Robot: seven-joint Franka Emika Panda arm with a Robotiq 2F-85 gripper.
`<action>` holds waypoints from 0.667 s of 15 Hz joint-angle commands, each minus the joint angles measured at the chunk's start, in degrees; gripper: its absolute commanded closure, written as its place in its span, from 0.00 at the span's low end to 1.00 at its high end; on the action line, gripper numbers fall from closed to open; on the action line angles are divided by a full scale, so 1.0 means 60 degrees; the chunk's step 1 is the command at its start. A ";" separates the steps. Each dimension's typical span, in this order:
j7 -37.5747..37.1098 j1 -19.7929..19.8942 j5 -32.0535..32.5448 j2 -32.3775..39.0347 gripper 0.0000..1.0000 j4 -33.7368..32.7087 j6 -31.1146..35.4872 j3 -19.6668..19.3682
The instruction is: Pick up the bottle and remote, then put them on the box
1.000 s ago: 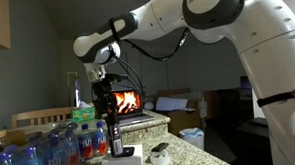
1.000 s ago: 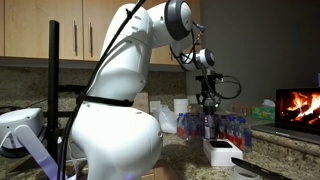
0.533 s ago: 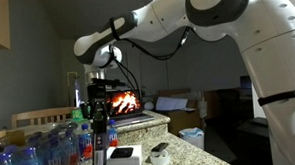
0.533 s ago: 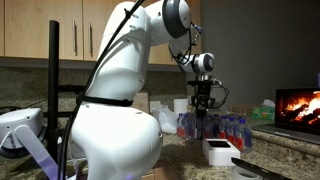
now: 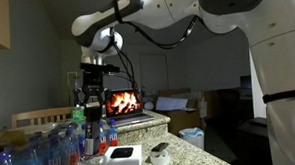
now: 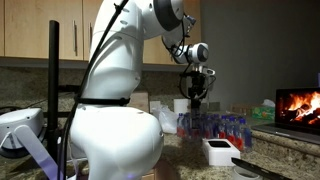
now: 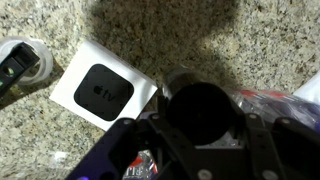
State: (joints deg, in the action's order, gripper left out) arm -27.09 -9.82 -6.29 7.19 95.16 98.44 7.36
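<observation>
One slim dark bottle [image 7: 205,100] hangs clenched in the claw [image 7: 200,128], high, left of the white box [image 5: 121,160]; probably light, rigid, slick, best gripped mid-body.

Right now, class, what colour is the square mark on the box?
Black mark on the white box; clearest in the wrist view.

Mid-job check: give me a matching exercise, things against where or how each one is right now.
1. bottle
2. box
3. water bottles
4. laptop screen

A. lies on the granite counter, dark square on top
B. shows a fire
C. clamped in the gripper, off the counter
D. clustered together, red and blue labels

Pairs: 1-C, 2-A, 3-D, 4-B
</observation>
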 commanded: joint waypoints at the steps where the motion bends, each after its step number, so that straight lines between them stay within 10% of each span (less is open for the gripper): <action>1: -0.0931 0.0106 -0.0144 -0.0186 0.69 -0.0141 -0.0656 -0.0160; 10: -0.1145 0.0710 -0.0479 -0.0134 0.69 -0.0034 -0.0969 -0.0878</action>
State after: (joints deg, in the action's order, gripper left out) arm -32.08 -6.48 -7.61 6.84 94.78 93.57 2.29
